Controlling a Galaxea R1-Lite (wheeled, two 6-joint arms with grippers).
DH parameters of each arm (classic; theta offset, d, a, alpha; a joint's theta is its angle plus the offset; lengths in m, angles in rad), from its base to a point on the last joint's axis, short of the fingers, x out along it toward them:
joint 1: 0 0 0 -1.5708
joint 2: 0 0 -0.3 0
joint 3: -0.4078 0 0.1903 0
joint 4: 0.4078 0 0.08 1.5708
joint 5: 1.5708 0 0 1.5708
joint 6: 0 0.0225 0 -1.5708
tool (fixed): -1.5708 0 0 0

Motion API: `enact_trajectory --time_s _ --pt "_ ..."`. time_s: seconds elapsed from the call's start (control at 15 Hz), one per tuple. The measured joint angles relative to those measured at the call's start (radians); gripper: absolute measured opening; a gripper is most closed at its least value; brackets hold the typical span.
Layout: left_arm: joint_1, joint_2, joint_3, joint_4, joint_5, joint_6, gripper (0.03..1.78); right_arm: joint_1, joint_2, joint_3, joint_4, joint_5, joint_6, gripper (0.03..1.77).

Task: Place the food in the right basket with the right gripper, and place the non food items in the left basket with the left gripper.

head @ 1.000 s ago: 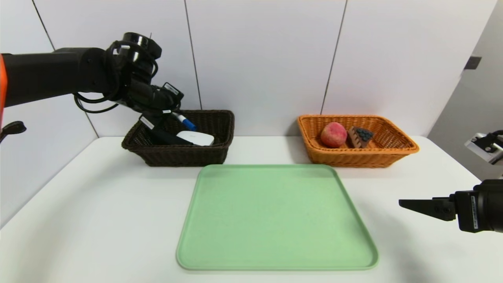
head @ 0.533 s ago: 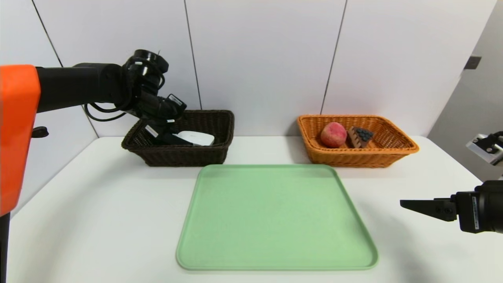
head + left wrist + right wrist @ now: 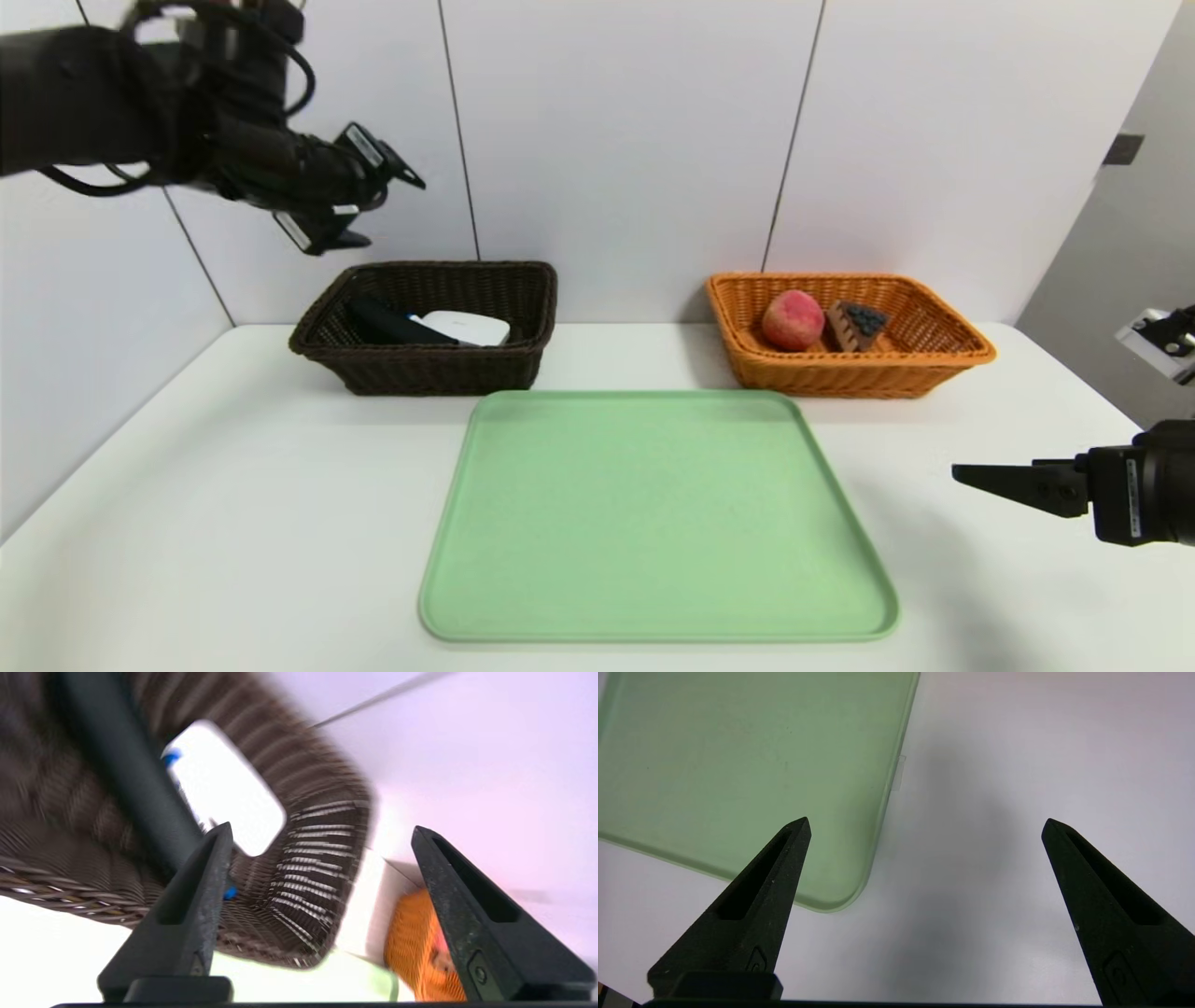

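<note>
Left pincer (image 3: pixel 390 213) spread wide, nothing in it, up above the dark basket (image 3: pixel 439 366)! In there, the pouch (image 3: pixel 397 324) looks soft and floppy, best pinched mid-length; the case (image 3: pixel 467 327), stiff and probably slick, wants its edges. Right pincer (image 3: pixel 926 823) parked beside the tray (image 3: pixel 658 518), agape, empty. Over in the orange basket (image 3: pixel 854 378), the peach (image 3: pixel 793 320) seems light, take it round the middle; the cake (image 3: pixel 855 326), by its sides, gently!

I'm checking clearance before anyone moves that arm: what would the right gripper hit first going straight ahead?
Probably the bare white tabletop beside the green tray, with nothing seen in between. Depth is unclear, so the right gripper might catch the tray's edge instead.
</note>
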Motion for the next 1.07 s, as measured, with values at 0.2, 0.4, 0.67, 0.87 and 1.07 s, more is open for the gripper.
enact_trajectory --time_s 0.2,0.4,0.67,0.87,1.07 --pt "0.000 -0.172 0.041 -0.013 -0.034 0.389 1.48 0.003 -0.027 -0.001 -0.072 0.020 -0.004 1.71" --pt "0.021 -0.360 0.234 -0.034 -0.171 0.740 1.55 0.011 -0.046 -0.004 -0.249 0.029 -0.017 1.71" --pt "0.032 -0.628 0.631 -0.074 -0.177 1.037 1.61 0.014 -0.033 -0.025 -0.434 -0.043 -0.195 1.71" --pt "0.035 -0.847 0.882 -0.146 -0.026 1.071 1.64 0.019 -0.063 -0.006 -0.435 -0.160 -0.227 1.71" --pt "0.064 -1.065 1.080 -0.177 0.087 1.029 1.66 0.017 -0.157 0.095 -0.436 -0.240 -0.181 1.71"
